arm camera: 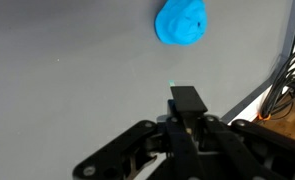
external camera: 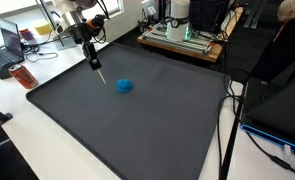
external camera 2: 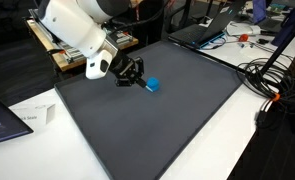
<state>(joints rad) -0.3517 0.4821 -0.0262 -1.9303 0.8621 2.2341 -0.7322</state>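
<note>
The claw [arm camera: 187, 112] has its fingers pressed together, pinching a slim rod [external camera: 99, 72] that sticks out below them and slants down toward the dark grey mat [external camera: 137, 125]. In the wrist view only the rod's small pale tip shows past the dark, blocky fingertips, so what kind of tool it is cannot be told. In an exterior view the claw [external camera 2: 135, 76] hangs low over the mat [external camera 2: 157, 135] from the white arm [external camera 2: 72, 30]. Just beside the rod's tip, but apart from it, a crumpled blue lump [external camera: 124, 86] lies on the mat; it sits near the claw in an exterior view [external camera 2: 153, 85] and at the top edge of the wrist view [arm camera: 181, 22]. The mat covers a white table [external camera: 27, 140]. Off the mat are an orange object [external camera: 24, 75], a sheet of paper [external camera 2: 27, 115] and a tangle of cables [external camera 2: 272, 80].
</note>
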